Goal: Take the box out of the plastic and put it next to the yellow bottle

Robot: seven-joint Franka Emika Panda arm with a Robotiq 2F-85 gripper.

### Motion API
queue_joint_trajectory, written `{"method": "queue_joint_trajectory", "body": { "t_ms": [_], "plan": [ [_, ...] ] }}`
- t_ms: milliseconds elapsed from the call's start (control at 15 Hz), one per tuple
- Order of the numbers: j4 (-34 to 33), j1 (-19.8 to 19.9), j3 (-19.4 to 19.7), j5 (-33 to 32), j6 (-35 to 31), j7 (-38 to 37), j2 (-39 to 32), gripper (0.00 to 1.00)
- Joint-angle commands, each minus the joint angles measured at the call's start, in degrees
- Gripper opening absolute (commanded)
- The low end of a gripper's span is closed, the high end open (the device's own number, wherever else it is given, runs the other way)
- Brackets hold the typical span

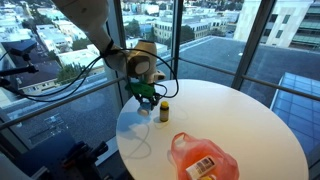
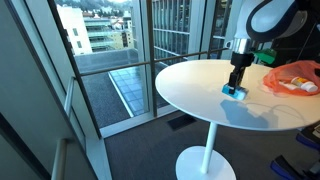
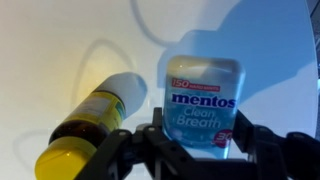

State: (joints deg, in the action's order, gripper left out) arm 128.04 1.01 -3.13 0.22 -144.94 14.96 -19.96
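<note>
Black gripper (image 3: 200,140) clamps the blue Mentos plastic box (image 3: 203,95) above the round white desk (image 1: 240,120). Gripper hides box's lower edge. Small yellow bottle (image 3: 95,120) just beside, 9 o'clock, lower end cut off.

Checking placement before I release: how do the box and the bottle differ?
The box is blue and white with Mentos print; the bottle is yellow with a dark band. The box is wide and flat-faced; the bottle is slim and round. The box sits between the fingers of the gripper; the bottle is free beside it. Both are side by side, the bottle on the white table and the box held above it.
</note>
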Motion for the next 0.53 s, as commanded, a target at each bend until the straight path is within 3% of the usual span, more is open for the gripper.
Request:
{"method": "queue_joint_trajectory", "body": {
  "t_ms": [0,333,467],
  "plan": [
    [-1.5,1.1,0.5,-0.6,-0.1,0.6,-2.5,0.41],
    [-1.8,1.1,1.8,-1.9,-0.2,-0.5,-4.0,0.41],
    [-1.5,0.8,2.1,-2.7,-0.2,-0.7,-3.4,0.92]
  ]
}}
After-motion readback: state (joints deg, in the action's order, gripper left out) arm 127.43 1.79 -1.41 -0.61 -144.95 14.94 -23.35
